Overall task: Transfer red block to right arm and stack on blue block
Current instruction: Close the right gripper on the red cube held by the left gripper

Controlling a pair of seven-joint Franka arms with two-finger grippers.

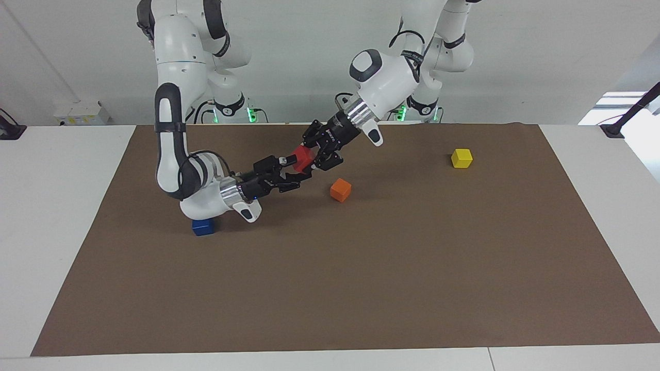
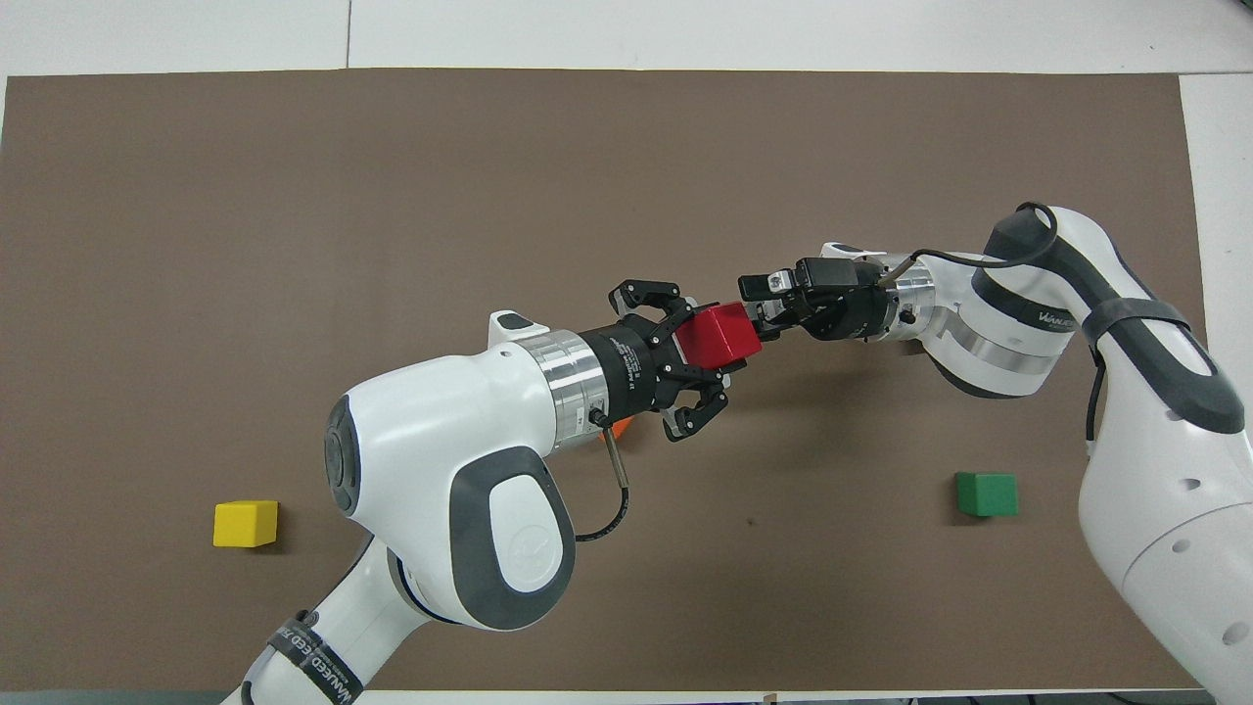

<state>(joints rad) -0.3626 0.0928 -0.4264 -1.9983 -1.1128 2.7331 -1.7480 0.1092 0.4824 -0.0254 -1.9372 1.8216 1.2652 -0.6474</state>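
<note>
The red block [image 1: 302, 156] hangs in the air over the middle of the mat, above the orange cube's side; it also shows in the overhead view [image 2: 718, 335]. My left gripper [image 1: 312, 153] [image 2: 707, 345] is shut on it. My right gripper [image 1: 293, 170] [image 2: 762, 308] is open, level with the block, with its fingertips at the block's free side. The blue block [image 1: 203, 226] lies on the mat under my right arm's wrist, partly covered. It is hidden in the overhead view.
An orange cube [image 1: 341, 190] lies on the brown mat [image 1: 361, 283] below the two grippers. A yellow cube [image 1: 462, 158] lies toward the left arm's end. A green cube [image 2: 987, 493] lies toward the right arm's end, near the robots.
</note>
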